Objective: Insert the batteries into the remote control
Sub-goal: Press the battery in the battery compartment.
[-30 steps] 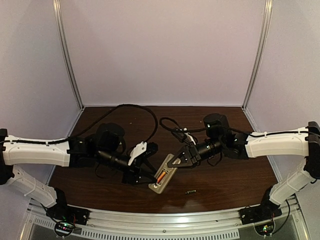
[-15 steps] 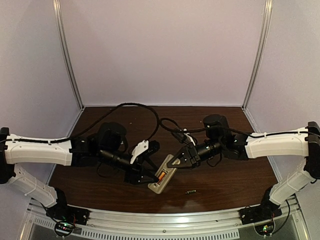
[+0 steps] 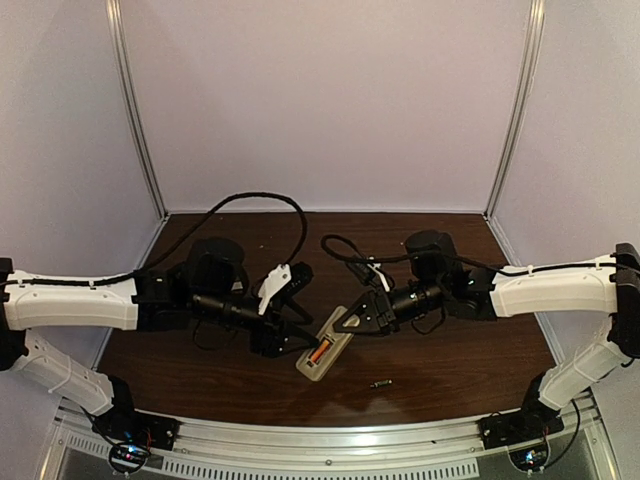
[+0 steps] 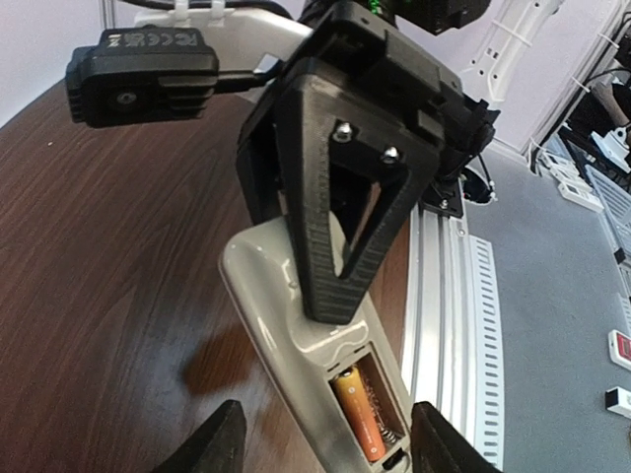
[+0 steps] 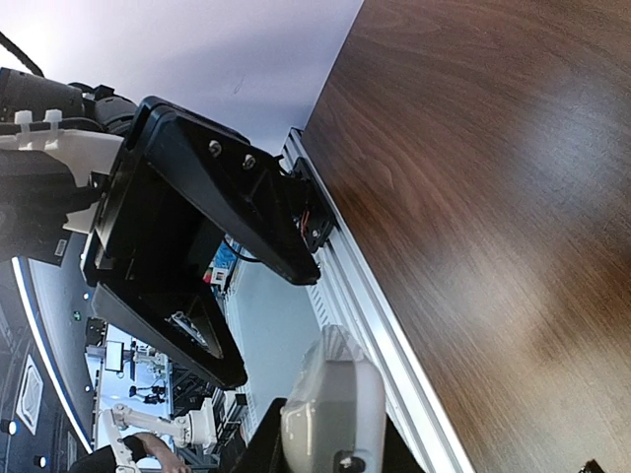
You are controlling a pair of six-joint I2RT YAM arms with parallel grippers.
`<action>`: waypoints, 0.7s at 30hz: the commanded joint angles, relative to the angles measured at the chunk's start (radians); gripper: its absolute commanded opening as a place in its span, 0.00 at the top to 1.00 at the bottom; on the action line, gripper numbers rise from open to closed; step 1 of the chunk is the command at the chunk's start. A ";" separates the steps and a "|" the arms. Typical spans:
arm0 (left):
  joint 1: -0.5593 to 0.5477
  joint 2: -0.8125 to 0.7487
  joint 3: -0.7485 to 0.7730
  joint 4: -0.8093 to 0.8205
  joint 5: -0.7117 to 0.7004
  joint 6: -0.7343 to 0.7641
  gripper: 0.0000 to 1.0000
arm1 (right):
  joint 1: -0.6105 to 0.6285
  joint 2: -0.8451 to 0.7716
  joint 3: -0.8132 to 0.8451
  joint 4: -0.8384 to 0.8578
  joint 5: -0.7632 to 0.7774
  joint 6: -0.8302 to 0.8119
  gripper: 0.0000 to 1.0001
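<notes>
The right gripper [image 3: 352,322] is clamped on the remote control [image 4: 261,296]. One black triangular finger [image 4: 340,197] is pressed on the grey-beige back, and the other is hidden beneath the bar. The remote is gripped near its plain end, back side up, and its length is directed away from this gripper toward the opposite arm.

At the end farthest from the right gripper the battery compartment [image 4: 383,392] is seen open. The orange battery [image 4: 357,414] is seated lengthwise in one slot, and the slot beside it is shown bare. A shadow is cast on the table [image 4: 99,256] under the bar. The far end is held up off the wood.

The left gripper [image 4: 332,441] is spread wide and nothing is gripped by it. Its fingertips [image 4: 225,443] are set to either side of the remote's compartment end, with a gap visible on each side. The orange battery is thus found just ahead of this gripper, between the tips, and the right gripper is faced close beyond it.

The dark battery [image 3: 380,383] is seen lying on the table, off to the side of the remote. It is placed below the right gripper, toward the arm bases, and apart from both grippers.
</notes>
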 commanded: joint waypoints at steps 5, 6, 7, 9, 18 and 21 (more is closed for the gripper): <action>-0.027 0.062 0.035 0.036 -0.127 -0.081 0.41 | 0.004 -0.016 -0.010 0.017 0.068 0.028 1.00; -0.032 0.070 0.039 0.036 -0.132 -0.084 0.42 | 0.004 -0.016 -0.010 0.017 0.070 0.028 1.00; -0.034 0.077 0.041 0.039 -0.132 -0.089 0.42 | 0.004 -0.015 -0.009 0.019 0.071 0.029 1.00; -0.037 0.088 0.042 0.045 -0.130 -0.101 0.42 | 0.004 -0.015 -0.008 0.019 0.072 0.030 1.00; -0.037 0.129 0.059 0.025 -0.182 -0.134 0.52 | 0.004 -0.028 -0.016 0.036 0.078 0.039 1.00; -0.037 0.144 0.062 0.010 -0.194 -0.134 0.57 | 0.004 -0.034 -0.014 0.038 0.078 0.037 1.00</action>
